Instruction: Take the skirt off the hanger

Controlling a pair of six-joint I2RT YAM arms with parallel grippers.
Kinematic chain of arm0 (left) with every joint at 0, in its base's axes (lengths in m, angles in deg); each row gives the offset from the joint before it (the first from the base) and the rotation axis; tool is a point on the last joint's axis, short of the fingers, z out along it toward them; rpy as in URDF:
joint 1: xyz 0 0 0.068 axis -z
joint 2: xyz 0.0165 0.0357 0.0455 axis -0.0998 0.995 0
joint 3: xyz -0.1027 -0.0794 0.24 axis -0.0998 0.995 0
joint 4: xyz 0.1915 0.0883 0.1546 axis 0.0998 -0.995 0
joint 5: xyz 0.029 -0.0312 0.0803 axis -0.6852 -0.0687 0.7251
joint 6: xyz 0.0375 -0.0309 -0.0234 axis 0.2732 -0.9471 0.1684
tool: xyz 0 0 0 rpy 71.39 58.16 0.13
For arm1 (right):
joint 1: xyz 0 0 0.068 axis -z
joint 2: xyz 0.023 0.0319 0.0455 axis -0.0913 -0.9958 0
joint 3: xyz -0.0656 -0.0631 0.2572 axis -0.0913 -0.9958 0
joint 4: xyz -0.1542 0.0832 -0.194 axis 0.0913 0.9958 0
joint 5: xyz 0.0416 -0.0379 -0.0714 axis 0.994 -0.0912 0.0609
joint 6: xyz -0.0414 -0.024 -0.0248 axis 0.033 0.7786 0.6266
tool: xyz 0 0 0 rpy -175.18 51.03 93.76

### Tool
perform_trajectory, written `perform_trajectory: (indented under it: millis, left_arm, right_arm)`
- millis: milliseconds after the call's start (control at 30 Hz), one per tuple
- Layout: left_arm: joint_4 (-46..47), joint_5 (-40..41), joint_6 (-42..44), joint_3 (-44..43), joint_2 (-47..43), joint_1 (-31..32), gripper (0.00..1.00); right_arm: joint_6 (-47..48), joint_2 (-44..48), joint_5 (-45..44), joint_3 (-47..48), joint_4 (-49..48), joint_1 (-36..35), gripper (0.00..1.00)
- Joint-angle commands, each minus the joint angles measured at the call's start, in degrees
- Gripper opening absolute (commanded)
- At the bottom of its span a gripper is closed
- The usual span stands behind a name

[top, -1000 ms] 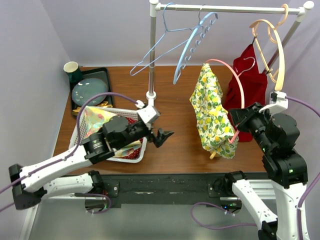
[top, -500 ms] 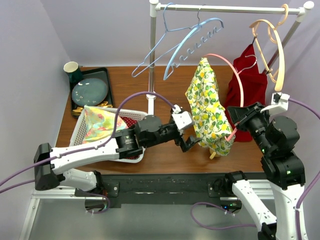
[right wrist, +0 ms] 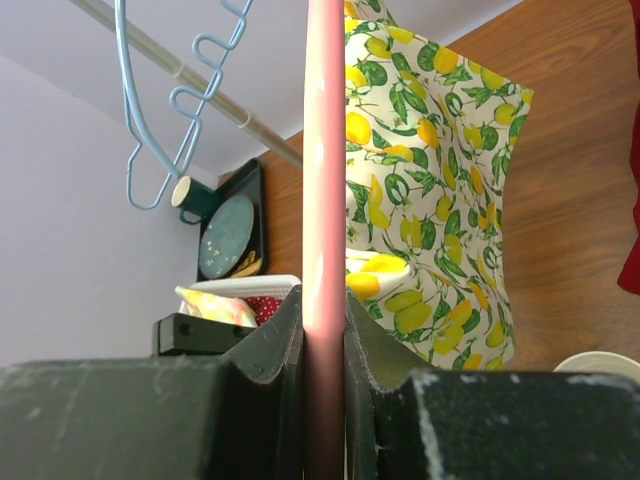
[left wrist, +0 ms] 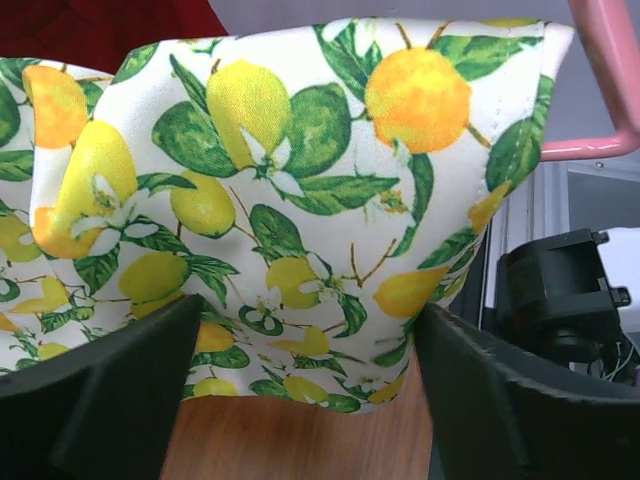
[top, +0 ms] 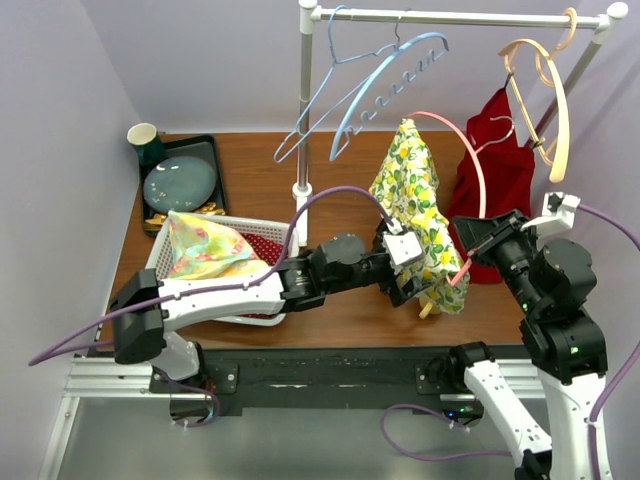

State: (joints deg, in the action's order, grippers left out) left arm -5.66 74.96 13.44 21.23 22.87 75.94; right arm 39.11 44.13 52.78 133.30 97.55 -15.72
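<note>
Lemon-printed white fabric, the skirt (top: 418, 215) hangs draped on the curved pink plastic hanger (top: 478, 165) toward the right of the wooden table (top: 340, 210), just left of a red garment (top: 500, 160). Its long axis runs top to bottom, from the hanger's shoulder, far and high, down to a hem that is near and low.

That hem lies straight ahead of my left gripper (left wrist: 300, 400). Its fingers stand wide apart, with the lower edge of the cloth showing between them. It holds nothing, and I cannot tell whether either finger touches the cloth. My left arm is the nearer one to the fabric. My right gripper (right wrist: 324, 335) is clamped on the hanger's pink bar, at the skirt's right side.

I judge that the pull needed runs down and to the left, away from the hanger. The skirt's own folds hide how its top is fastened, but the hanger's hook is in plain view, free of the white rail (top: 450, 16).
</note>
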Motion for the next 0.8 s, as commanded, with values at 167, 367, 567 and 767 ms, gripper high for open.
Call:
perform_trajectory:
  millis: [167,367,567,767]
  left_arm:
    - [2.4,6.2,1.9,-2.5,-1.8,0.4,0.00]
    - [-2.7,12.6,1.9,-0.6,-11.1,0.4,0.00]
    - [-8.2,20.4,2.4,-0.9,-22.3,0.4,0.00]
    - [-12.3,23.9,3.9,-3.8,-31.9,0.4,0.00]
  right_arm:
    - [-1.1,1.5,0.2,-0.8,-9.6,-0.1,0.00]
    - [0.1,1.4,-2.5,-2.4,-10.0,0.0,0.00]
    - [1.9,1.7,-5.4,-4.1,-10.4,-0.1,0.00]
    - [3.0,1.0,-7.0,-4.5,-10.3,0.0,0.00]
